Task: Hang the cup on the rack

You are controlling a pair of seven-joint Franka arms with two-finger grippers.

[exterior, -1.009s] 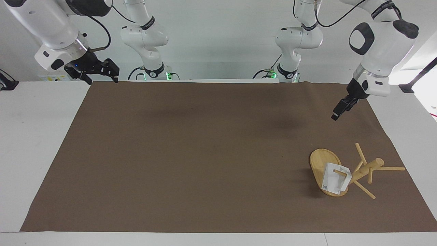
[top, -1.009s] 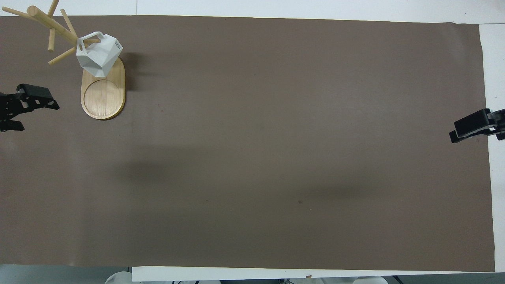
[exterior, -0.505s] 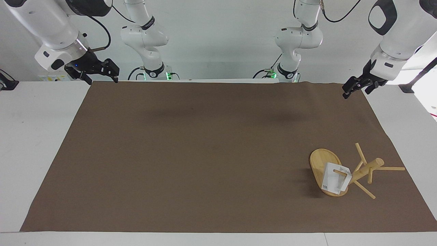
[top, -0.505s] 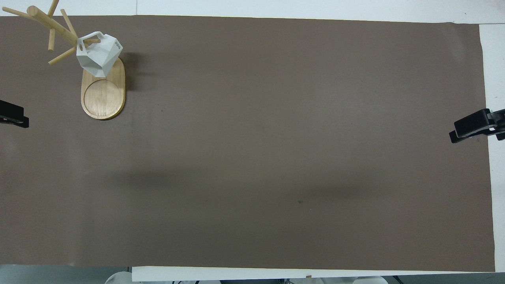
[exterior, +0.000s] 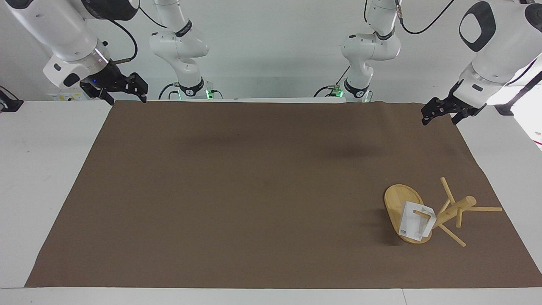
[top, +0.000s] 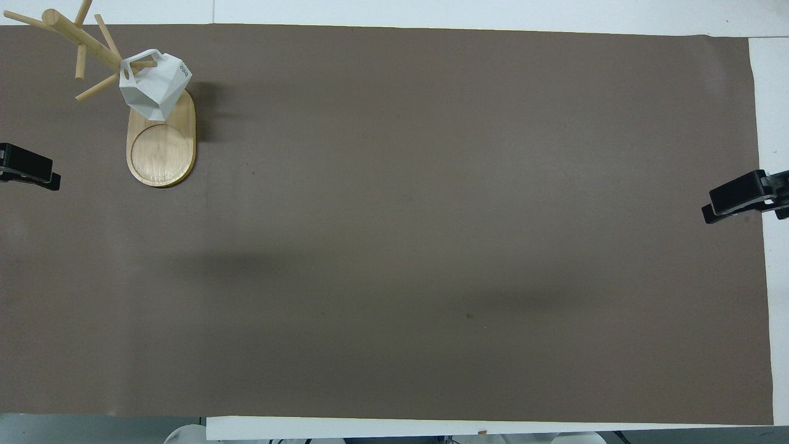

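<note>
Overhead: left gripper [top: 28,171] cut by the frame edge, only the black tip shows; finger state unreadable. Right gripper [top: 743,197] likewise clipped at the edge, body out of frame. Rack [top: 161,145]: one top peg runs off the top edge. Cup [top: 154,83] covers the foot of the post and part of the base in both views, and its mouth isn't visible. Label on the cup too small to read. Facing: both arms' upper links leave the top edge, and the cup's [exterior: 417,226] handle-to-peg contact is too small to resolve.
</note>
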